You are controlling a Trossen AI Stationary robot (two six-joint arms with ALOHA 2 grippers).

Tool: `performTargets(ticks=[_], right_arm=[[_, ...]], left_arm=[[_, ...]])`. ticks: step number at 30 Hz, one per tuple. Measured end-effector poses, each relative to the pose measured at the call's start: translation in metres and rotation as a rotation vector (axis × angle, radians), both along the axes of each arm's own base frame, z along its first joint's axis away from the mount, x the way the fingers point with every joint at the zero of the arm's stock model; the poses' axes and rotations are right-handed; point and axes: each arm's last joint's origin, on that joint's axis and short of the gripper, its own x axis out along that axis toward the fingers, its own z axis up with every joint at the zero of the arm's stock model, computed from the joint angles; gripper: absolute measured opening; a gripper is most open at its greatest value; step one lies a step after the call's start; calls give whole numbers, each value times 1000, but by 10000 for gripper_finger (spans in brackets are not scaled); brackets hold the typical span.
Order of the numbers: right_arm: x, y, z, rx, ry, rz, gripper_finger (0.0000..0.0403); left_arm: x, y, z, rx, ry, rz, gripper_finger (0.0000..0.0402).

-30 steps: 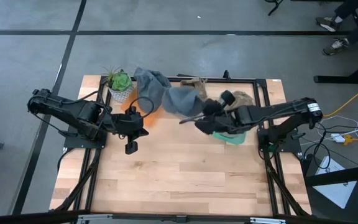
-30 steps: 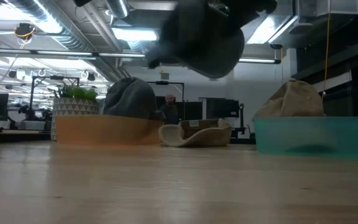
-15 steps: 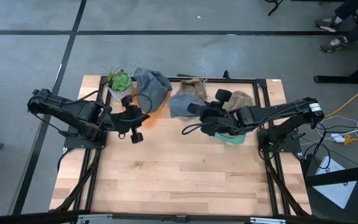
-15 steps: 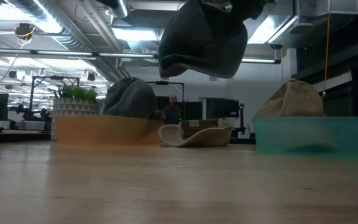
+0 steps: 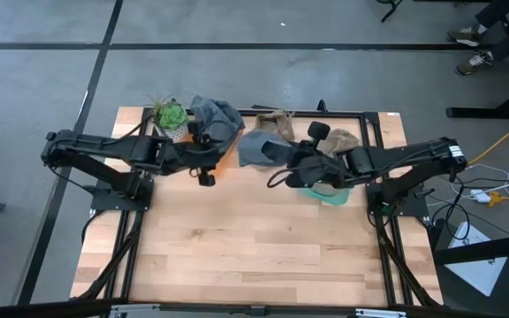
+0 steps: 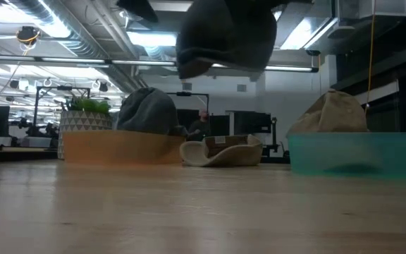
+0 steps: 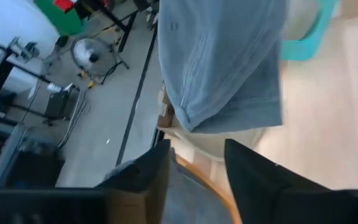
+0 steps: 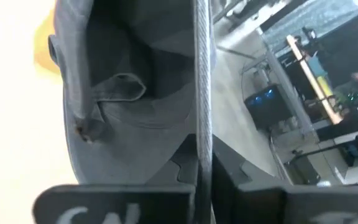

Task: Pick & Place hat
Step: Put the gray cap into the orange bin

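My right gripper [image 5: 283, 157] is shut on a grey hat [image 5: 256, 148] and holds it in the air over the table's far middle. The hat also shows at the top of the low view [image 6: 224, 35] and in the left wrist view [image 7: 222, 62]. My left gripper [image 5: 205, 172] is open and empty, high above an orange tray [image 5: 222, 162]. A second grey hat [image 5: 215, 119] rests in that tray. In the left wrist view its fingers [image 7: 148, 177] point toward the held hat. My right gripper pinches the grey hat's rim edge [image 8: 201, 118] between its two fingers, coming about level from the table's right. The hat hangs below the fingers with its hollow inside [image 8: 129, 87] toward the wrist camera, clear of the table [image 6: 203, 212].
A tan hat [image 5: 275, 119] lies on the table at the far middle. A teal bin [image 5: 330, 196] at the far right holds another tan hat [image 5: 343, 140]. A potted plant [image 5: 170, 115] stands at the far left. The near half of the table [image 5: 254, 256] is bare wood.
My left gripper has gone toward the table's far edge and a little right, to high above the orange tray. My right gripper has gone slightly toward the far edge and has raised the grey hat higher above the table.
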Motion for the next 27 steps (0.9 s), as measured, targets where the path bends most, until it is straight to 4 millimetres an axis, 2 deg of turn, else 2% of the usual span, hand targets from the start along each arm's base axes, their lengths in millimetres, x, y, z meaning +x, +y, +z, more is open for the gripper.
performTargets(ticks=[5, 10, 22, 27], right_arm=[[-8, -1, 11, -9, -8, 54, 13], [-16, -2, 21, 10, -53, 80, 13], [-17, -2, 30, -3, -111, 94, 14], [-17, -2, 31, -5, -124, 94, 14]], left_arm=[[15, 17, -5, -5, -25, 68, 198], [26, 33, -11, -48, -33, 63, 224], [38, 52, 1, -120, -177, -148, 228], [39, 53, 1, -136, -195, -149, 219]])
